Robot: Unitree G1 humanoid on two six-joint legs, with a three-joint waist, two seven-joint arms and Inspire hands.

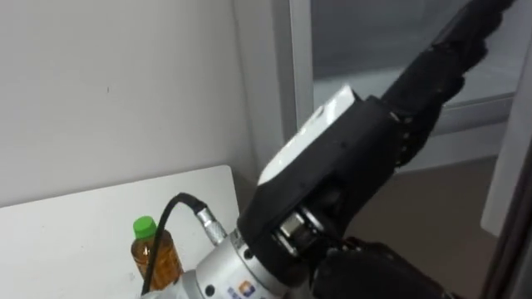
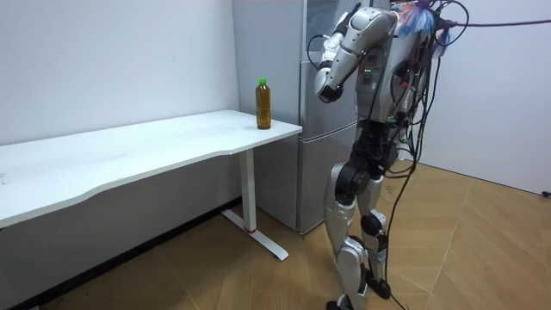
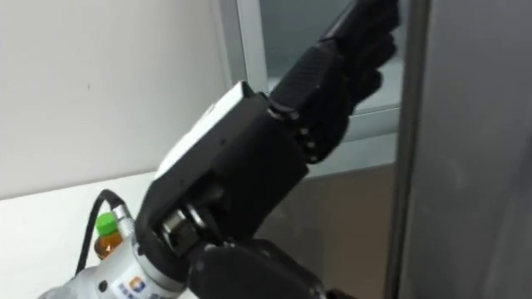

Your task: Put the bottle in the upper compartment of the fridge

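One clear plastic bottle of amber liquid with a green cap [image 1: 169, 259]: upright on the white table [image 1: 75, 228], at 7 o'clock in the left eye view; any label print unreadable. One left hand [image 1: 332, 158]: raised toward 1 o'clock, fingers stretched out, holding nothing. The room view adds one tall grey fridge [image 2: 275, 164]; the robot stands before it, and the bottle is near the table's corner beside it.

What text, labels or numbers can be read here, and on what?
No text reads legibly.
Small orange-and-blue mark at the wrist of the left hand: too blurred.
Amber plastic bottle with green cap: any print too small to read.
Grey metal fridge: no print seen.
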